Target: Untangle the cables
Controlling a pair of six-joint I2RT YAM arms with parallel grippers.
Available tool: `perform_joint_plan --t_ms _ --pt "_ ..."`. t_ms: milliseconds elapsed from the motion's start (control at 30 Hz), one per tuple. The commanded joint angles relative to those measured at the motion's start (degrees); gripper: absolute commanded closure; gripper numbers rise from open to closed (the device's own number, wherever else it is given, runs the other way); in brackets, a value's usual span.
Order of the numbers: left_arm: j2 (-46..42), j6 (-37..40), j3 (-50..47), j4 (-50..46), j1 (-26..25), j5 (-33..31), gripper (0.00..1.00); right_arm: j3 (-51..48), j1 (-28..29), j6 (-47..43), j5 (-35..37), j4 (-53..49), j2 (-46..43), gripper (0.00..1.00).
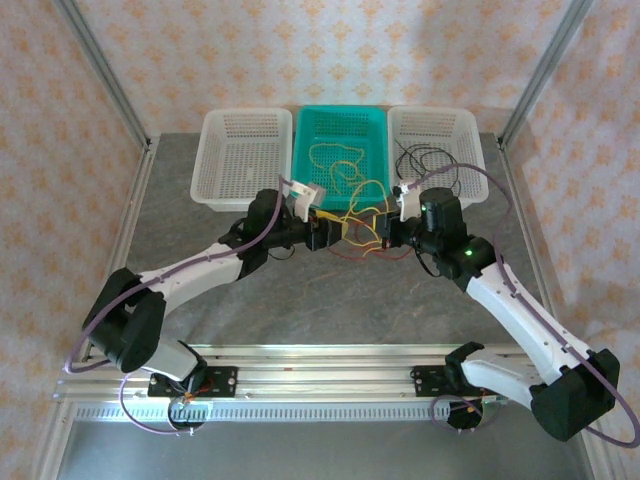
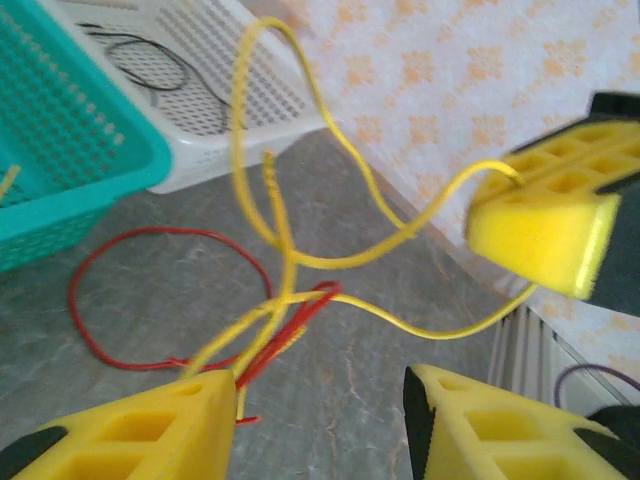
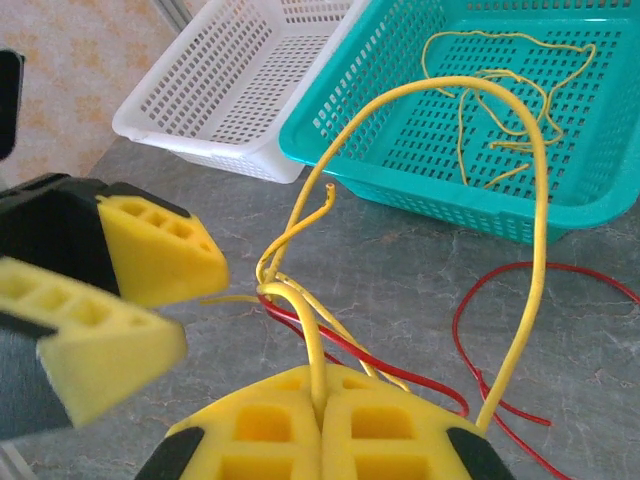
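1. Left gripper (image 1: 325,230): reaches in from the left above the middle of the table (image 1: 330,310), in front of the baskets. Its jaws stand apart, released, with nothing pinched between them. In the left wrist view, yellow and red strands pass just beside the inner edge of one finger; whether they touch it cannot be told
2. Right gripper (image 1: 388,232): faces the left gripper from the right, near it. In the right wrist view its two pads are pressed together, clenched on the yellow cable (image 3: 540,200), which comes out of the seam between them
3. Yellow cable: rises from the right gripper in a tall arch and comes back down beside the same fingers. More yellow strands twist together just in front of the pads, and one free end points upward. The bundle hangs between the two grippers
4. Red cable (image 2: 170,231): lies on the table in an open loop in front of the teal basket (image 1: 300,150). One stretch runs in among the yellow twist
5. Teal basket: the middle one of three at the far side of the table. Loose yellow cables (image 1: 335,160) lie inside it
6. Right white basket (image 1: 478,150): just beside the teal basket, with black cables (image 1: 425,160) coiled inside
7. Left white basket (image 1: 205,185): just beside the teal basket on the other side
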Motion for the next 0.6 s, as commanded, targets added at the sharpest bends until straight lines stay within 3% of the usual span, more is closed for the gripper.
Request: perform_joint_plan --t_ms 0,567 --pt "1.57 3.17 3.64 -1.81 -2.04 2.13 0.51 2.38 0.33 -0.42 -1.28 1.28 -0.37 1.0" --pt "4.48 3.69 4.72 -1.97 -2.34 -6.26 0.75 2.88 0.33 -0.68 -2.91 -0.31 -0.73 1.0"
